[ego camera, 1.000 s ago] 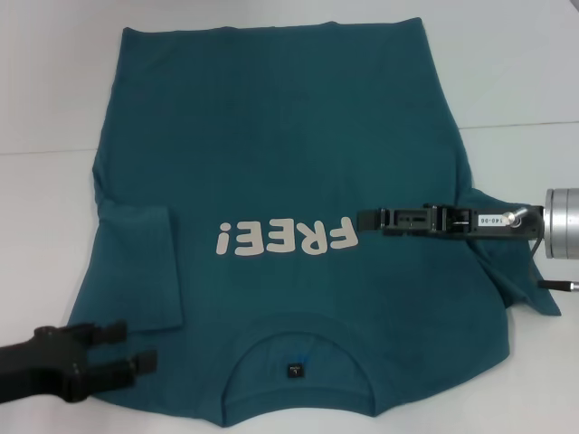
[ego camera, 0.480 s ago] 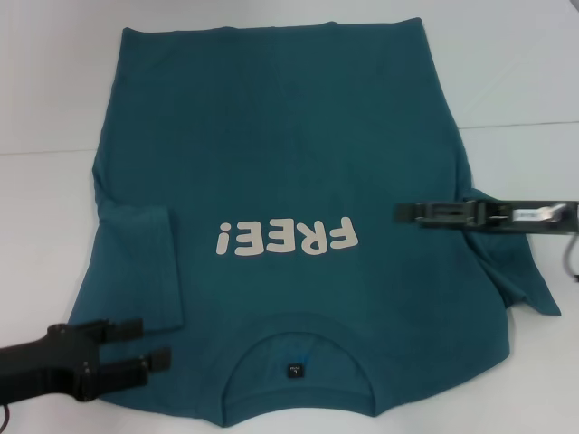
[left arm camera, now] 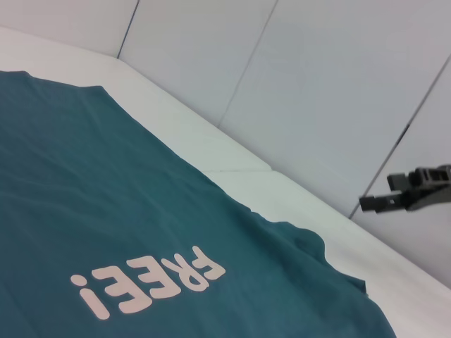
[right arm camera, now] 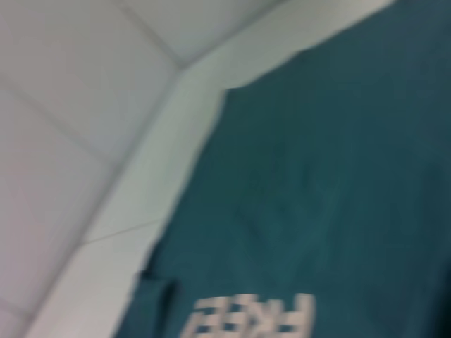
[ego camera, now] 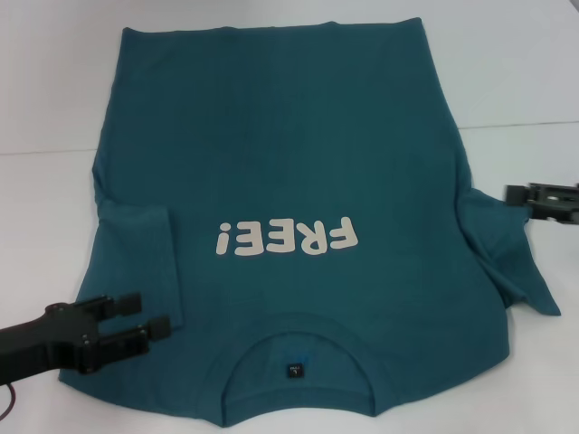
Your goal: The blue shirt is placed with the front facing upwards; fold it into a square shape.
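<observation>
Blue shirt (ego camera: pixel 289 181), a large dark teal cotton T-shirt with white "FREE!" lettering (ego camera: pixel 287 238), lies spread front-up across the white bench (ego camera: pixel 54 99), filling the middle of the head view with its collar at the lower centre and one sleeve folded inward at the left. At the lower left of the frame the black left claw (ego camera: pixel 152 316) hovers over the shirt's edge with its two fingers parted and nothing between them. At the right edge, the black right claw (ego camera: pixel 516 194) sits beside the crumpled sleeve, and it is parted.

The blue shirt (ego camera: pixel 280 181) lies on the table (ego camera: pixel 54 81), collar (ego camera: pixel 296 362) nearest the robot.
</observation>
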